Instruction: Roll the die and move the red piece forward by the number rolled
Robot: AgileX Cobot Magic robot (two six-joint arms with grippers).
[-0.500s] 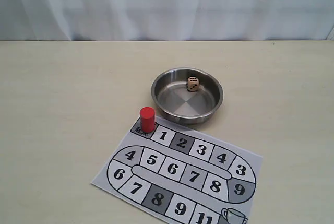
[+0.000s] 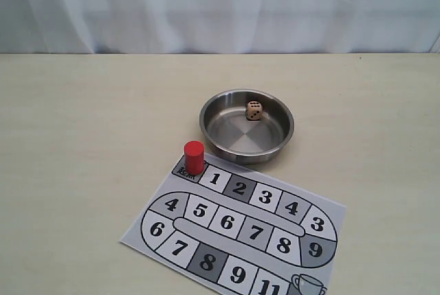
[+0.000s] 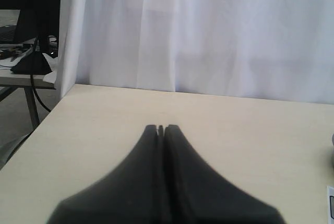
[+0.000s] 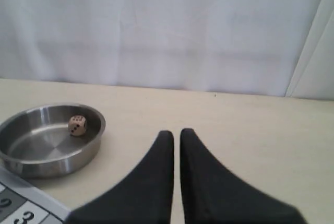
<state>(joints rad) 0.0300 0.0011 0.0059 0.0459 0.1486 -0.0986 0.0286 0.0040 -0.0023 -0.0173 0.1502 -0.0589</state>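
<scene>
Two pincers show only in their own wrist views, and neither holds anything. The left pincer has its dark fingers pressed together, tips meeting above bare surface. The right pincer is narrowed to a thin slit between its fingers, closed on nothing, with the bowl near it and the die visible inside.

In the exterior view no arm appears. A round steel bowl sits near the middle of the pale surface. The die rests inside it, at about 1 o'clock from the bowl's centre, close to the far wall. Its pips are dark; the count on top is too small to read surely.

At 6 o'clock from the bowl lies the board, a printed sheet turned at a slant, its near corner cut off by the frame edge. Its track carries numbered squares in white and grey, and a small cup drawing sits at its 5 o'clock corner. The bowl's near rim is just beside the sheet's far edge; whether they touch I cannot tell.

The red piece stands upright on the dark start square at the board's 11 o'clock corner, just beside the square marked 1. It stands at 8 o'clock from the bowl, near it but apart.

A white curtain hangs behind the surface.
</scene>
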